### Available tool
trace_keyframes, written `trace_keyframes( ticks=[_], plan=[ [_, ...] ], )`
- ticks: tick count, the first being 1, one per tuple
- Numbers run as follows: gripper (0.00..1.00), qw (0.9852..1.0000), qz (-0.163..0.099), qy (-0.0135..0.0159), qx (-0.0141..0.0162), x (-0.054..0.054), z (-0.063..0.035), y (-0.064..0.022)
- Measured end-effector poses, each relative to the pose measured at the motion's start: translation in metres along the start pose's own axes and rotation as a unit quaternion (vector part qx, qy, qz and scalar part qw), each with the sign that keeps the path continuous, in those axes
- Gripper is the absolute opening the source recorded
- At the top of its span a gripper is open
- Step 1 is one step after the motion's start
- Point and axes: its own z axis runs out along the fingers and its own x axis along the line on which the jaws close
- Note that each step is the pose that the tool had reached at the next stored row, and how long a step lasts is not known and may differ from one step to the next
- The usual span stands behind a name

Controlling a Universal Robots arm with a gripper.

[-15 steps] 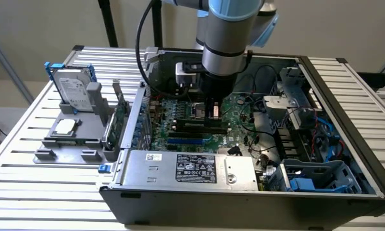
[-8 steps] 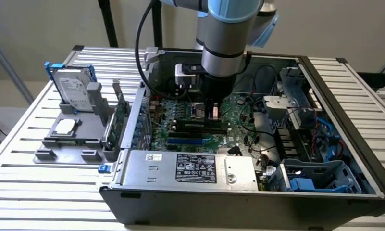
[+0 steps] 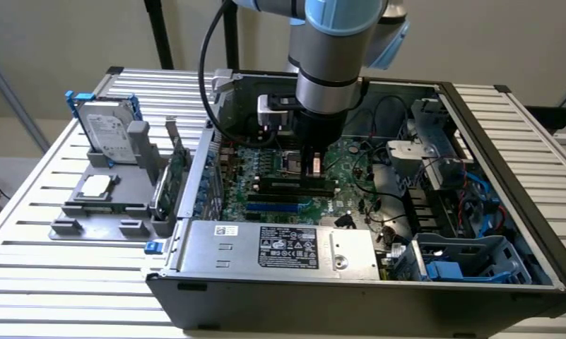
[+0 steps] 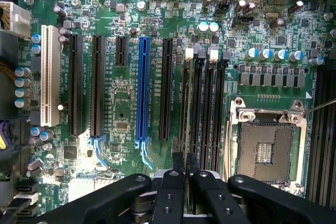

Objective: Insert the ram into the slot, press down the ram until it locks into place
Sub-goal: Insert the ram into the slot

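My gripper (image 4: 186, 161) hangs low inside the open computer case (image 3: 509, 212), right over the row of black memory slots (image 3: 287, 187). Its two black fingers (image 4: 178, 166) stand almost together with a thin gap between them. The ram (image 4: 186, 106) shows edge-on as a thin strip running from that gap along the slot (image 4: 189, 54), the black socket nearest the long expansion sockets. I cannot tell how deep the ram sits or how the end latches stand. Three more black slots (image 4: 210, 108) lie alongside, between this one and the CPU socket (image 4: 265, 145).
The blue socket (image 4: 142, 87) and black expansion sockets (image 4: 97, 85) lie beside the slots. Cables (image 3: 396, 162) and drive cages (image 3: 471, 258) crowd the case at the exterior view's right. A grey fixture (image 3: 99, 212) with a hard drive (image 3: 108, 134) and a green card (image 3: 174, 176) stands at the left.
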Motion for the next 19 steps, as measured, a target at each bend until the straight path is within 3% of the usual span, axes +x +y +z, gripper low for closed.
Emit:
trace_keyframes(
  ticks=[16, 18, 19],
  plan=[
    [0.13, 1.0, 0.002, 0.0, 0.0001, -0.002, 0.0058, 0.0],
    [0.15, 1.0, 0.002, 0.0, 0.0001, -0.002, 0.0066, 0.0],
    [0.21, 1.0, 0.002, 0.0001, 0.0001, -0.0019, 0.0066, 0.0]
  ],
)
